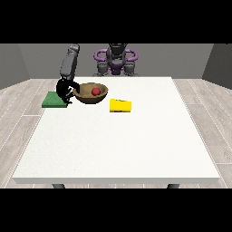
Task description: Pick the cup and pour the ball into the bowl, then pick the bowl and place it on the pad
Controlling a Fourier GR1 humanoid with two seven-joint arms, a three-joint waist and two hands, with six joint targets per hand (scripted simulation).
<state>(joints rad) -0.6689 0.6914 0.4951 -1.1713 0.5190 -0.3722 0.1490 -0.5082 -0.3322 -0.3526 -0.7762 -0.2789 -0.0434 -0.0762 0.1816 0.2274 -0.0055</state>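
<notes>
I see a wood-plank floor and grey walls around the large white table (118, 145), whose near half and right side lie bare, leaving wide room to move. At the far left edge sits the green pad (53, 100), partly overhanging the table's left border. Just right of it, the hand at the view's left (65, 89) curls its fingers over the near-left rim of the brown bowl (89, 97), gripping it. The bowl seems tilted, beside the pad and not on it. The red ball (95, 91) rests inside the bowl. Further right, the yellow cup (120, 105) lies on its side, apart from the bowl.
</notes>
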